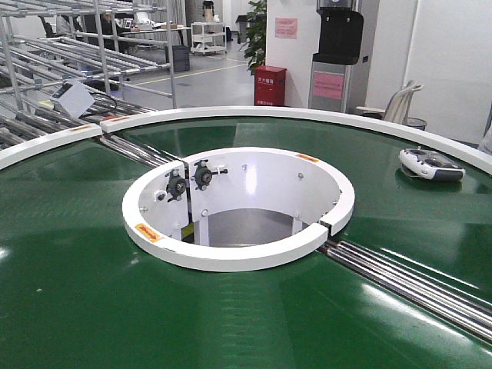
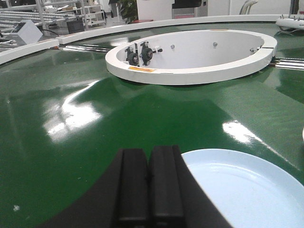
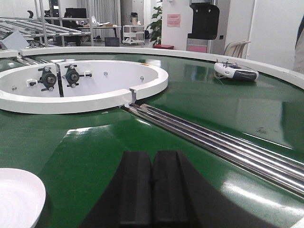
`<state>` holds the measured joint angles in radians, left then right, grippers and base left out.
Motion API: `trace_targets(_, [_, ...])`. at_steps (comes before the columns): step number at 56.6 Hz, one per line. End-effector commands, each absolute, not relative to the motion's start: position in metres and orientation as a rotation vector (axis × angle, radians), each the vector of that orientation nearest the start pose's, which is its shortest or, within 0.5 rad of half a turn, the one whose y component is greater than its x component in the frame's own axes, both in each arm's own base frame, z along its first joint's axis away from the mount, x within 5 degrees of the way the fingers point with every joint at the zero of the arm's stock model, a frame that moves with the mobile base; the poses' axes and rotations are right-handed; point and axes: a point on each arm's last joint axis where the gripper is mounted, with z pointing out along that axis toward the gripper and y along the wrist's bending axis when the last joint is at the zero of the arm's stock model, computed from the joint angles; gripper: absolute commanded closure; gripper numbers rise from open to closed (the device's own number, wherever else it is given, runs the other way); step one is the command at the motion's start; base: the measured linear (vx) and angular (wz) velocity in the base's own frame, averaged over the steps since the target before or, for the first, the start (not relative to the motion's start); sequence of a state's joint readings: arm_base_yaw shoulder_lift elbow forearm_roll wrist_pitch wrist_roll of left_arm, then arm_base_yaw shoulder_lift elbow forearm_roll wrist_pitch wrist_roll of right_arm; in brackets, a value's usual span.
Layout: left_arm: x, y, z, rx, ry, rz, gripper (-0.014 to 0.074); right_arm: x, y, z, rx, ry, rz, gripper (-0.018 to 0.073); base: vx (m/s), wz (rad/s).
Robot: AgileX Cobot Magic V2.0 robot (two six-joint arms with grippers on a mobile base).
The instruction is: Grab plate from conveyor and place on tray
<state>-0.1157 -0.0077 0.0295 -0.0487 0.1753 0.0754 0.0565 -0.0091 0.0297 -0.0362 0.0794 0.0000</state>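
Left wrist view: left tool (image 2: 149, 157), pressed closed, low beside plate (image 2: 237, 190).

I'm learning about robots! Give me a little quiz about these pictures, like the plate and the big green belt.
1. True or false: the left pincer is gripping the plate.
2. What colour is the conveyor belt? A) red B) dark green C) yellow
3. Fill the gap: the right pincer has its fingers ____ (open or shut).

Key:
1. False. The plate lies on the belt beside the shut pincer.
2. B.
3. Shut.
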Motion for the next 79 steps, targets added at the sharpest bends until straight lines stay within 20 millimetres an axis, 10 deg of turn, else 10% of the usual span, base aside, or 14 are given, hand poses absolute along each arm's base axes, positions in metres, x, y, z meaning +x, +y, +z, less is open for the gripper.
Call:
trace_targets(1, [0.057, -0.007, 0.188, 0.115, 1.614, -0.081, 0.0594, 0.056, 0.003, 0.200, -0.084, 1.498, -0.009, 0.0568, 0.00, 0.00])
trace_targets(42, [0.055, -0.006, 0.212, 0.110, 1.390, -0.059, 0.0594, 0.054, 0.003, 0.215, -0.080, 1.334, -0.003, 0.0568, 0.00, 0.00])
trace_targets(50, [0.039, -0.003, 0.266, 0.016, 1.027, -0.154, 0.0594, 0.041, 0.003, 0.260, -0.049, 1.074, 0.021, 0.0568, 0.00, 0.00])
trace_targets(62, [0.017, -0.001, 0.383, 0.083, 0.917, -0.032, 0.0594, 0.020, 0.001, 0.388, -0.083, 1.033, -0.054, 0.0568, 0.00, 0.00])
trace_targets(69, [0.045, -0.005, 0.436, 0.118, 1.030, -0.001, 0.0594, 0.044, 0.002, 0.441, -0.104, 1.145, -0.072, 0.0568, 0.00, 0.00])
trace_targets(79, [0.103, -0.012, 0.444, 0.145, 1.249, -0.006, 0.0594, 0.098, 0.005, 0.457, -0.105, 1.296, -0.050, 0.0568, 0.00, 0.00])
